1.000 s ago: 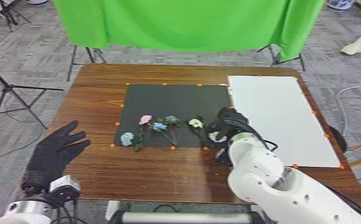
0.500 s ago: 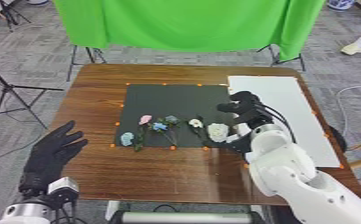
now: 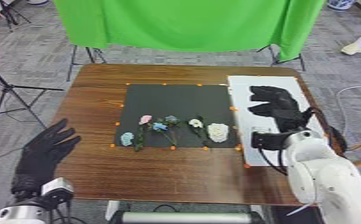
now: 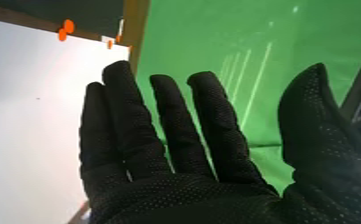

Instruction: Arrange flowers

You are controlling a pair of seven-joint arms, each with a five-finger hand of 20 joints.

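Where one dark mat [image 3: 166,100] lies, six flower heads [image 3: 218,132] rest.

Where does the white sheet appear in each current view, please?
Head view: the white sheet is on the table's right side, beside the dark mat, partly behind the right hand.
Right wrist view: the white sheet is past the fingers, away from the thumb.
Shared landmark: the green cloth beyond the table.

Bright, even light over the brown table [image 3: 141,172], pale glare streaks on the green cloth [image 4: 212,30]
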